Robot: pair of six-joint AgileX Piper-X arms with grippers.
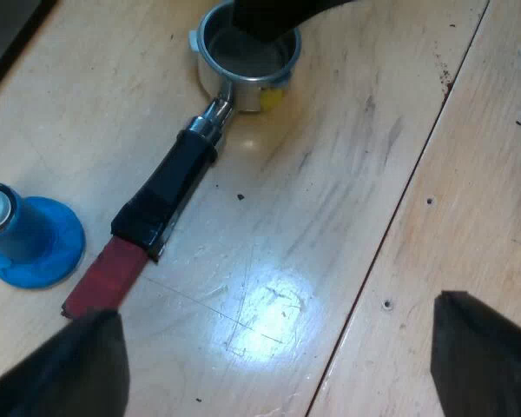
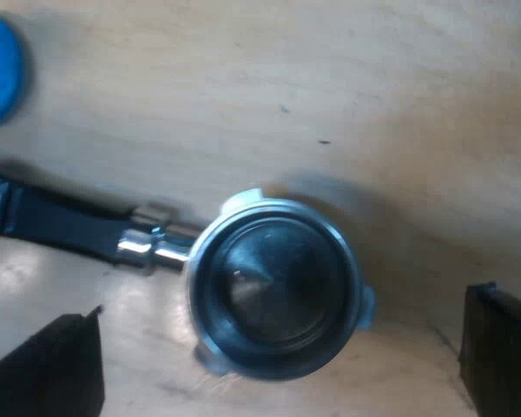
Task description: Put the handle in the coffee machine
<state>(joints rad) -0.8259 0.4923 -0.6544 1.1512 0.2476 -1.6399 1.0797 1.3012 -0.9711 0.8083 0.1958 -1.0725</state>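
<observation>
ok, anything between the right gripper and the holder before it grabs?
Nothing visible. The right gripper hangs directly over the holder, with its fingers open to either side of the basket. The blue tamper stands on the table beside the handle, off that path.

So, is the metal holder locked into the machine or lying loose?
Loose. The metal holder lies on the wooden table, basket opening upward, red handle end near the blue tamper.
</observation>
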